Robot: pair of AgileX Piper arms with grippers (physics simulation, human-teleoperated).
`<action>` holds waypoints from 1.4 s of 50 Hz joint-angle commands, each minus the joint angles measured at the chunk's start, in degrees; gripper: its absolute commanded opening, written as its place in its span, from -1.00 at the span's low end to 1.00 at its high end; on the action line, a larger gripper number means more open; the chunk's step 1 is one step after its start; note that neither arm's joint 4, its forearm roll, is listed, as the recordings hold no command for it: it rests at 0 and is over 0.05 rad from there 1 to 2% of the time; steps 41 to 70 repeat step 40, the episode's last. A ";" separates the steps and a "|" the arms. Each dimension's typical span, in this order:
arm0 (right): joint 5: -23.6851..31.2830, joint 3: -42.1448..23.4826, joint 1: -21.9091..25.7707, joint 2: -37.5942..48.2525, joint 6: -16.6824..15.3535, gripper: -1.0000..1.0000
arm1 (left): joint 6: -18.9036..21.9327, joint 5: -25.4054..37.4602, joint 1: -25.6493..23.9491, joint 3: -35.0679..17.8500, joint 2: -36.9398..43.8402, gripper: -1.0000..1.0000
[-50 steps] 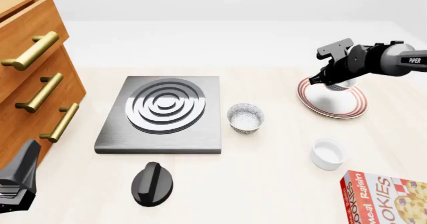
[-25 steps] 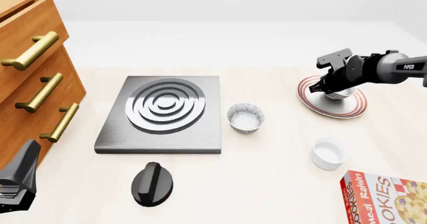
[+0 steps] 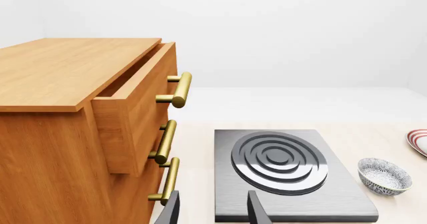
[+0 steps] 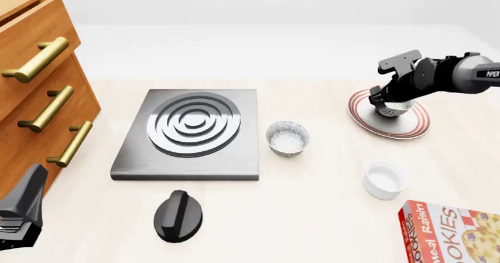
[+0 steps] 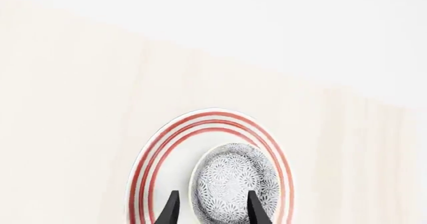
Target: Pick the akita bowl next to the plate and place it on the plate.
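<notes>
The akita bowl (image 4: 393, 109), small and round with a fine grey-and-white speckled surface, is seated on the plate (image 4: 414, 126), whose smooth white face is ringed near the rim by thin red concentric lines. In the right wrist view the bowl (image 5: 235, 183) is seen inside the red rings of the plate (image 5: 150, 174), toward one side of it, with one dark fingertip of the right gripper (image 5: 209, 209) over its rim and the other beside it; the jaws are parted about the width of the bowl's edge, and whether the rim is pinched cannot be told. In the front view the right gripper (image 4: 382, 102) is set just above the bowl, and the word "PiPER" is printed in white on the dark arm.

A second speckled bowl (image 4: 287, 138) stands on the pale wood-grain table (image 4: 312, 216), just beside a brushed-metal stove slab (image 4: 189, 134) bearing raised concentric rings. A black knob (image 4: 178, 215), a plain white ramekin (image 4: 383, 180) and a red box (image 4: 449, 232) lettered "COOKIES" are set nearer the camera. A wooden cabinet (image 4: 39, 93) with brass bar handles is placed at the left.

The left gripper (image 3: 212, 211) is held with its fingers moderately apart, with nothing between them.
</notes>
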 commanded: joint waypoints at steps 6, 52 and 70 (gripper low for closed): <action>3.87 3.27 0.67 -13.79 -2.82 1.00 | 0.00 0.00 0.00 0.00 0.00 1.00; 16.79 44.06 -13.76 -78.75 -8.52 1.00 | 0.00 0.00 0.00 0.00 0.00 1.00; 16.79 44.06 -13.76 -78.75 -8.52 1.00 | 0.00 0.00 0.00 0.00 0.00 1.00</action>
